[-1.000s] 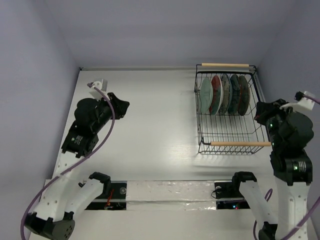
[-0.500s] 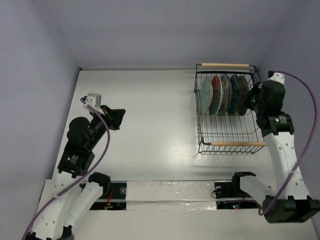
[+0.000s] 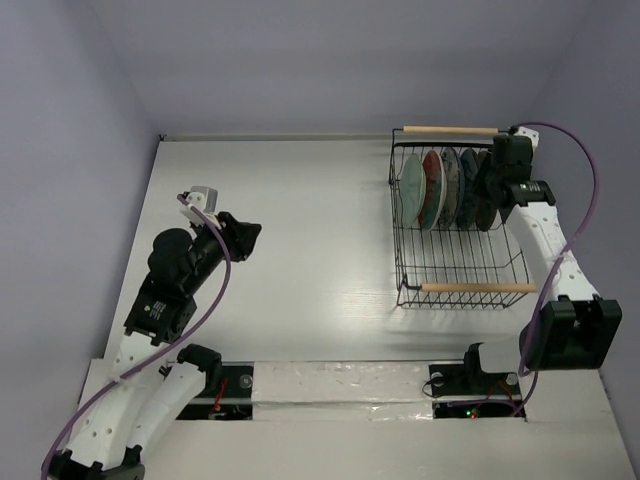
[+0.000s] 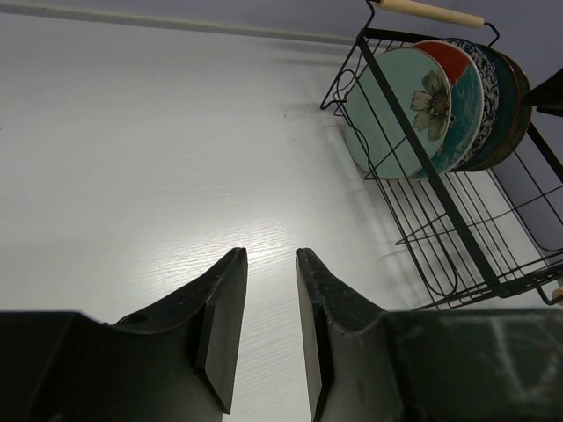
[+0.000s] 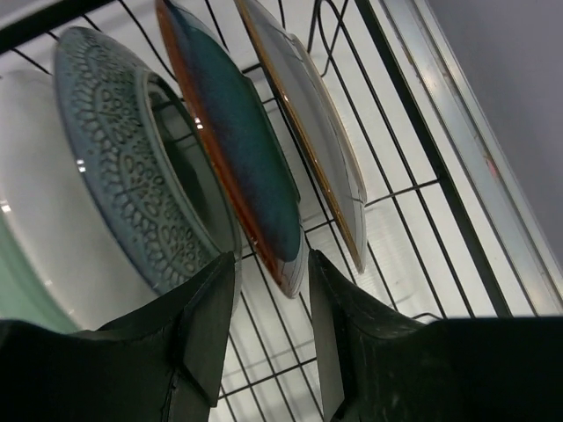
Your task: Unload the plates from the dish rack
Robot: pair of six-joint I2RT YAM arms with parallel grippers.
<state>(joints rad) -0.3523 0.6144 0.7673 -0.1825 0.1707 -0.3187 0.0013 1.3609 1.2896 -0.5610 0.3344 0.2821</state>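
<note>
The black wire dish rack (image 3: 398, 255) with wooden handles stands at the right. Several plates stand on edge at its far end: mint green (image 3: 412, 190), red (image 3: 432, 182), blue floral (image 3: 452, 185), dark teal (image 3: 470, 185) and another dark one (image 3: 487, 190). My right gripper (image 3: 494, 192) is open at the rack's far right end. In the right wrist view it (image 5: 271, 264) hangs over the rack wires (image 5: 413, 114), and the rim of the dark teal plate (image 5: 237, 149) shows between its fingers. My left gripper (image 3: 246, 234) is open and empty over bare table (image 4: 270, 255), left of the rack (image 4: 422, 176).
The floral plate's patterned back (image 5: 123, 167) and the brown-rimmed dark plate (image 5: 308, 114) flank the teal one. The back wall runs close behind the rack. The right wall is next to the right arm (image 3: 545, 240). Silver tape strip (image 3: 340, 380) lies along the near edge.
My right arm has swung from beside the rack's right side up and in to the plates at its far right end. My left arm has shifted slightly.
</note>
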